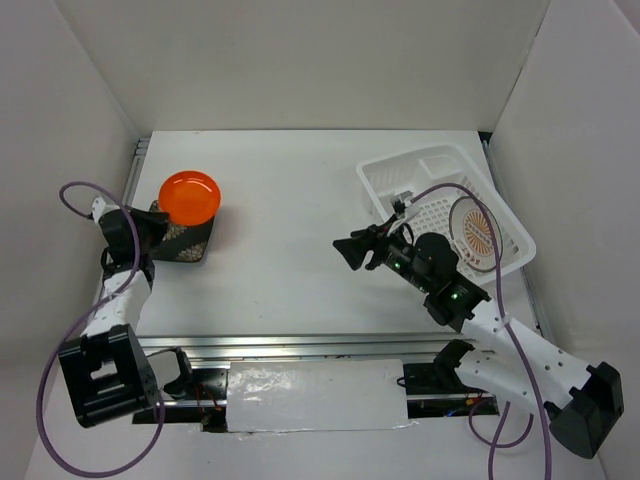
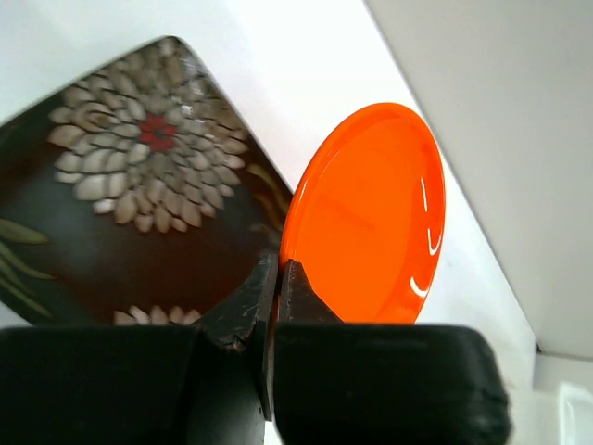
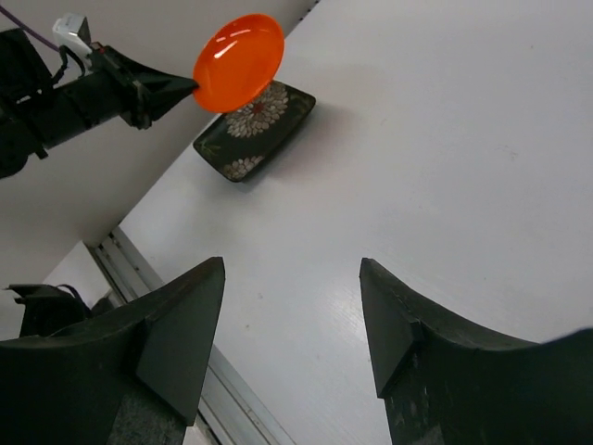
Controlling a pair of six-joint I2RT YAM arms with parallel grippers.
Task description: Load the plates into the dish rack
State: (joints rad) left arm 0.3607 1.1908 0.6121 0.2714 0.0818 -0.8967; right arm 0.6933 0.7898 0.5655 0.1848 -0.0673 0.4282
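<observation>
My left gripper (image 1: 158, 221) is shut on the rim of the small orange plate (image 1: 190, 197) and holds it tilted above the dark square floral plate (image 1: 186, 240), which lies on the table at the left. The orange plate (image 2: 371, 218) and the floral plate (image 2: 130, 185) fill the left wrist view; both show in the right wrist view, orange (image 3: 239, 61), floral (image 3: 255, 130). The sunburst plate (image 1: 478, 232) stands in the white dish rack (image 1: 400, 180) at the right. My right gripper (image 1: 345, 249) is open and empty over mid-table, left of the rack.
White walls enclose the table on three sides. A metal rail (image 1: 300, 345) runs along the near edge. Purple cables loop beside both arms. The rack's small compartment is at its far end.
</observation>
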